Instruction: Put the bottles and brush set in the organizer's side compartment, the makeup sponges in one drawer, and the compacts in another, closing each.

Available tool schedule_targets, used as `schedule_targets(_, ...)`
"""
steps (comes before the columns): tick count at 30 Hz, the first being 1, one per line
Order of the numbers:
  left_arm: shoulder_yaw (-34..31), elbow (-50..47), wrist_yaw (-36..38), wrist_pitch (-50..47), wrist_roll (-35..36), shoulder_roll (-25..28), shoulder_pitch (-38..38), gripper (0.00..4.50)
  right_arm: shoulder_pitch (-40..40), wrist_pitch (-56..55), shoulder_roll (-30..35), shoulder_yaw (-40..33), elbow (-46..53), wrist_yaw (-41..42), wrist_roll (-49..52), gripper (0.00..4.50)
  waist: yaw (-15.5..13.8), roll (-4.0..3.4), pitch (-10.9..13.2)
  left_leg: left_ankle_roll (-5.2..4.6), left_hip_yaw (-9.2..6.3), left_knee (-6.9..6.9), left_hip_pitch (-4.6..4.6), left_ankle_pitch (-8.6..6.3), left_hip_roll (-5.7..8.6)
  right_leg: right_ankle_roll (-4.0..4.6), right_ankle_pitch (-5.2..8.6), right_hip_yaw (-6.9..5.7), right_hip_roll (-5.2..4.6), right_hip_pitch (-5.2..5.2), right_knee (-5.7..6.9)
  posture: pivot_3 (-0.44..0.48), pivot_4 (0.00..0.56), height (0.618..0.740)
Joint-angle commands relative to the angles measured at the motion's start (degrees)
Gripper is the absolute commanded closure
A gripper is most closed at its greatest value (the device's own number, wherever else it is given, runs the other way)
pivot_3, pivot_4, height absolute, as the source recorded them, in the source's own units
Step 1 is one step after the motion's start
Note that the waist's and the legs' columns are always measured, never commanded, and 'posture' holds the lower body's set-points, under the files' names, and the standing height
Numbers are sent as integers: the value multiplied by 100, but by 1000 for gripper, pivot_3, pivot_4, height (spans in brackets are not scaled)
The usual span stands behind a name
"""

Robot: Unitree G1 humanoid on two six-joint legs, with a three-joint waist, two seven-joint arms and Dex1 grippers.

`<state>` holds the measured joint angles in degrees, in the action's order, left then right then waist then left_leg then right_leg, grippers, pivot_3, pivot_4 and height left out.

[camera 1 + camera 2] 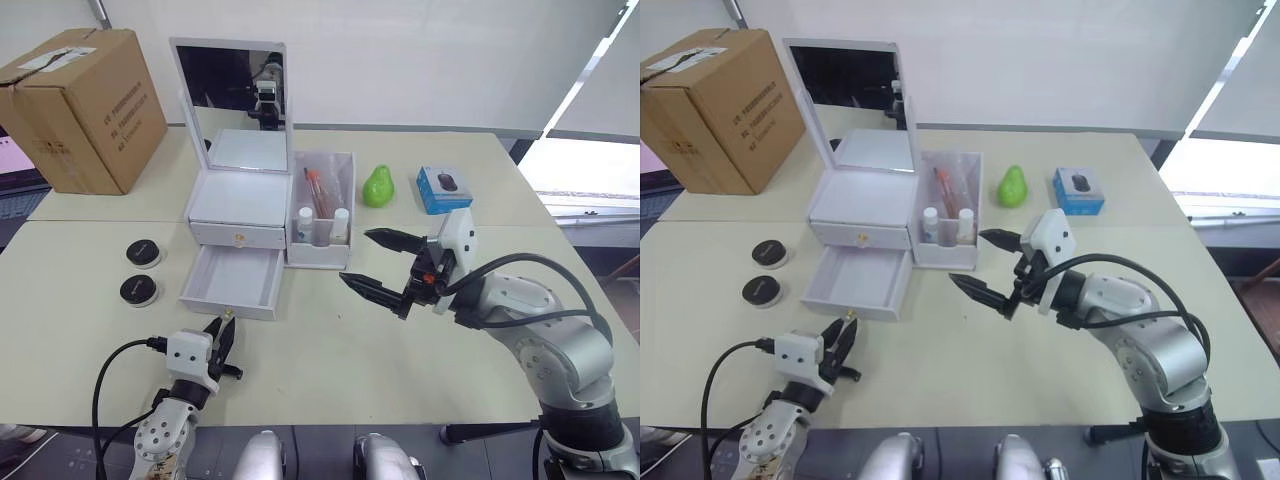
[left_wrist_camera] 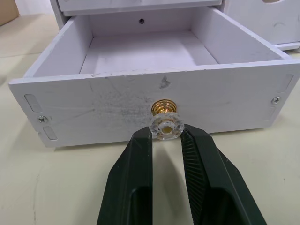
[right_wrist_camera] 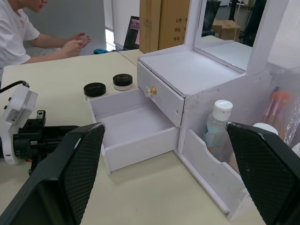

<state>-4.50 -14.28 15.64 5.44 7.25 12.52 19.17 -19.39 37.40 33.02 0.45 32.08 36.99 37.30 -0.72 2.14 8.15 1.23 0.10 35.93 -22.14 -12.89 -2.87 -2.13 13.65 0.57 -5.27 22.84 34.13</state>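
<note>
Fingers of the left gripper narrowly flank the open drawer's knob, seemingly touching; right gripper gapes wide, empty.

A pale beige worktop, made of joined sections, fills the room's middle. Behind the worktop hang white roller blinds, with bright daylight striking in at its right end. A brown cardboard box stands on the worktop's far left corner.

A lab or office workroom: pale work tables pushed together, a brown cardboard box on the table left of the organizer, white roller blinds behind it, and a person seated at a neighbouring table.
</note>
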Motion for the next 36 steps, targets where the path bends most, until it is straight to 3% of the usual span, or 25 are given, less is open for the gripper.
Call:
schedule_targets(1,-12,-176,53,-76,105,7,8,3934,-80,36,47,-125,133,20,100,0,-2,-2,-1,0,-1,0,0,0,0,0,0,0,1,0,0,0,150,729)
schedule_targets(7,56,-92,134,-105,83,25,-140,3934,-91,31,61,-139,106,24,81,0,-11,-2,-1,0,-1,2,-4,0,1,-1,-1,-1,0,1,0,0,150,729)
schedule_targets(8,49,-99,135,-113,95,23,-154,3199,-91,28,60,-139,106,20,76,0,-11,-2,-1,0,-1,2,-5,0,1,-1,-1,-1,0,1,0,0,150,729)
schedule_targets(13,-92,-234,290,-81,253,128,-21,1685,-47,38,57,-180,153,-20,101,0,5,0,-3,-1,-2,2,-8,1,1,1,-4,2,5,7,2,0,150,729)
schedule_targets(18,-679,-718,734,-190,805,614,458,89,158,61,195,-544,212,36,290,0,6,1,-3,-1,-2,1,-8,0,-1,4,-5,5,7,17,3,0,150,729)
schedule_targets(22,-1798,-654,1747,-549,1698,1625,967,14,843,-110,628,-1390,-33,419,400,0,-30,0,-1,0,1,0,-16,0,-3,5,-4,0,-1,23,1,0,150,729)
schedule_targets(28,-3793,2168,3180,-711,2295,3499,638,14,1894,-1058,1176,-2429,-1185,1095,-225,0,-5,2,6,2,1,-3,-13,-1,-6,7,-3,-10,-2,33,0,0,150,729)
schedule_targets(32,-4241,3555,3915,-694,2288,4312,316,14,2295,-1630,1402,-2968,-1975,1605,-438,0,-2,-4,7,8,16,-2,-10,-5,-4,7,-3,-8,-15,33,-3,0,150,729)
schedule_targets(36,-4414,4484,4472,-612,2174,4782,164,14,2619,-1907,1475,-3353,-2590,2023,-400,0,10,-2,5,45,25,-9,-6,-27,-9,7,-3,-8,-16,35,-3,0,150,729)
